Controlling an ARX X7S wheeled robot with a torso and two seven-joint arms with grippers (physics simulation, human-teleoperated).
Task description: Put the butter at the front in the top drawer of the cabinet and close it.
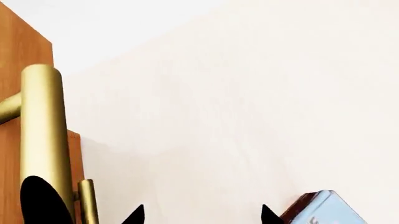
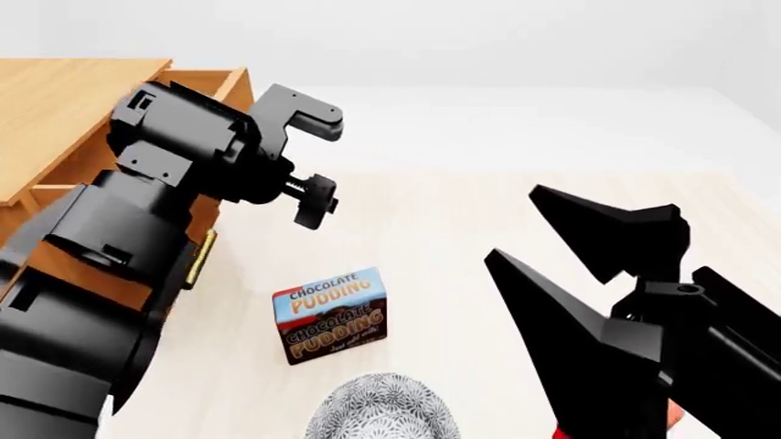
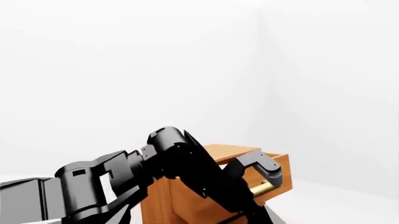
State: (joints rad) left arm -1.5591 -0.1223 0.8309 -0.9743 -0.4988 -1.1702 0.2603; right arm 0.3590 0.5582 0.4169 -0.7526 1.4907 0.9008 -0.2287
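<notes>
Pale cream table (image 2: 488, 219) under blank white walls. Cabinet (image 2: 61, 101) at left, top drawer (image 3: 274, 170) pulled out. Right gripper (image 2: 573, 242) gapes empty – left gripper's (image 1: 203, 217) tips spread. Butter hidden.

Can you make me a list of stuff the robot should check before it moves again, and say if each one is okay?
1. Top drawer pulled out: ok, it sticks out of the cabinet.
2. Left gripper empty: ok, nothing between its tips.
3. Right gripper empty: ok, wide open.
4. Butter found: cannot tell; only a red sliver shows under the right arm.
5. Chocolate pudding box left alone: ok, lying by itself.
6. Room inside the drawer: cannot tell, its inside is hidden.
</notes>
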